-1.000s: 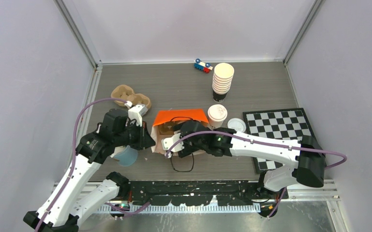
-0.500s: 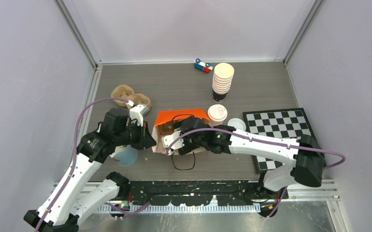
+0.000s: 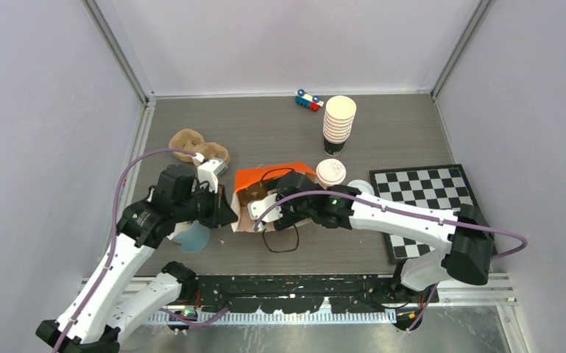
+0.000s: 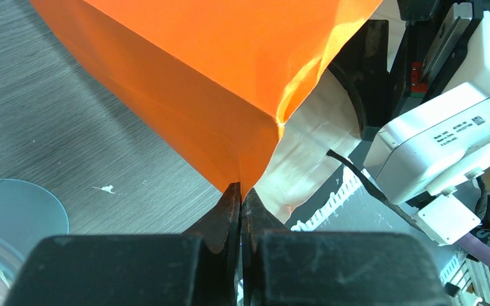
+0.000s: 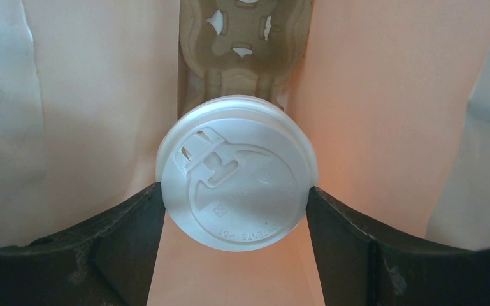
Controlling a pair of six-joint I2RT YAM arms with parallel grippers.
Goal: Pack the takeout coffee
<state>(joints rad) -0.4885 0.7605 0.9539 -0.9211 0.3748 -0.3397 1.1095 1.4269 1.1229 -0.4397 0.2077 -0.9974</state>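
Orange bag (image 4: 185,83) corner pinched, cup (image 5: 237,172) between walls

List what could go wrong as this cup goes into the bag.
The right gripper seems to hold the lidded coffee cup at its lid, which might pop off. The left gripper pinches only one edge of the orange bag; a slip could collapse the opening. The second lidded cup stands close beside the right arm and could get knocked.

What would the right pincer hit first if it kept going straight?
Probably the brown cup carrier inside the orange bag, just beyond the lidded cup the right pincer holds. Depth is unclear.
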